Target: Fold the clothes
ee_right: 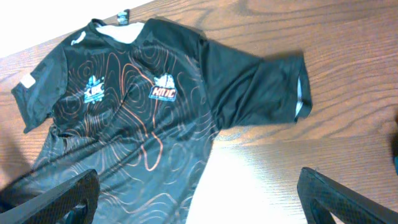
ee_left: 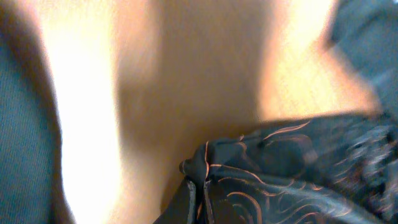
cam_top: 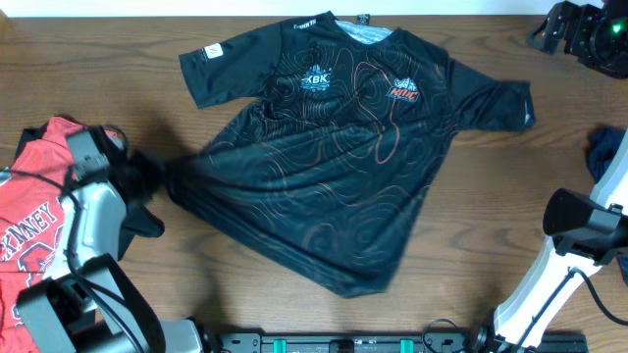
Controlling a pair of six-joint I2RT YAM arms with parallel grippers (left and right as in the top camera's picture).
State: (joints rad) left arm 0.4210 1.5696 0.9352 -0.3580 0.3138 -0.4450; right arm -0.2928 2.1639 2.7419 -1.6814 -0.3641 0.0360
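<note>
The black jersey (cam_top: 343, 167) lies spread face up on the wooden surface (cam_top: 118, 29). Its collar points to the far edge and its hem to the near side. Its long axis runs from the collar down toward the near left, a little slanted. One sleeve reaches out to the far left and the other to the right. The left claw (cam_top: 147, 181) is closed on the jersey's left hem corner, and the cloth there is bunched into a point. The right claw (ee_right: 196, 180) hangs wide open above the bare table beyond the jersey's right sleeve, holding nothing. A red T-shirt (cam_top: 39, 216) lies crumpled at the left edge, and a dark blue piece (cam_top: 608, 147) lies at the right edge.
</note>
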